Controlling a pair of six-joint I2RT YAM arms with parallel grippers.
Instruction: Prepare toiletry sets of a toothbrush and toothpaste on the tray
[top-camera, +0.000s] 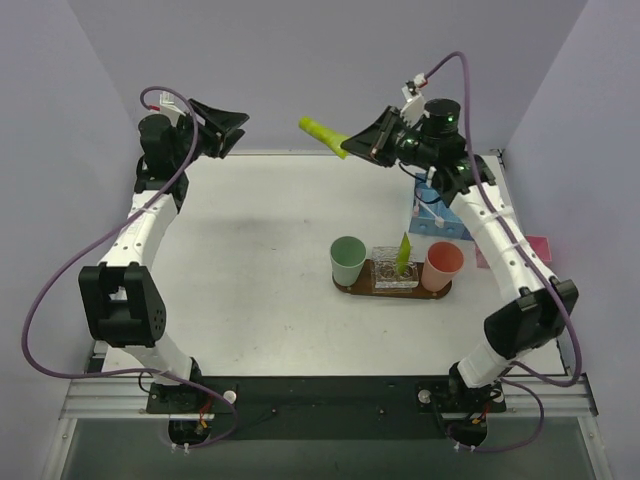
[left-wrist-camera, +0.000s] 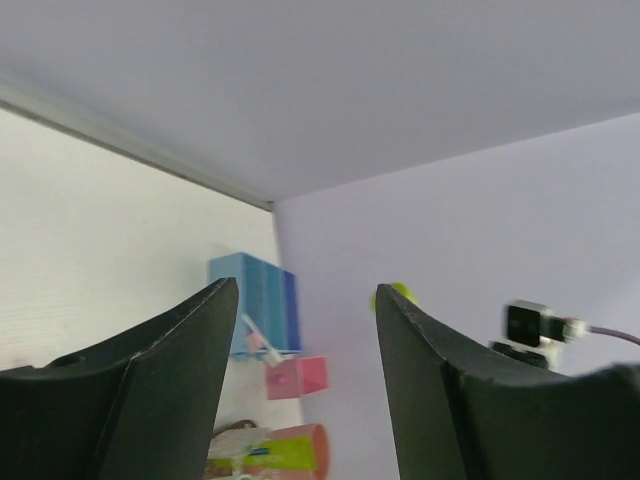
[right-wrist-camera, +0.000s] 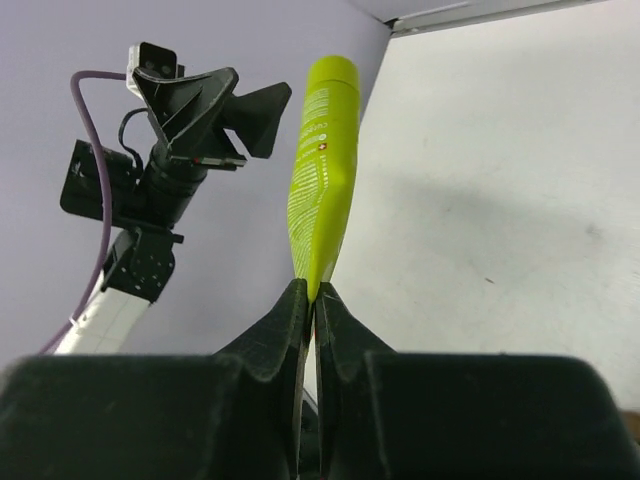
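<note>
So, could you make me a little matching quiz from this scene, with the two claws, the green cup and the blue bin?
Things:
1. left gripper
2. right gripper
3. mint-green cup
4. blue bin

States or places:
A. pinching a lime-green toothpaste tube
B. standing on the left end of the dark tray
C. open, holding nothing
D. beyond the tray, by the right arm

Pairs: 1-C, 2-A, 3-B, 4-D

The top camera looks steeply down from behind the near edge over the whole tabletop (top-camera: 250, 230). The left wrist camera, raised above the far left corner, faces right and catches the right arm (left-wrist-camera: 535, 328). The right wrist camera, near the far edge, faces left, close on the toothpaste (right-wrist-camera: 322, 170), and catches the left arm (right-wrist-camera: 150, 190).
</note>
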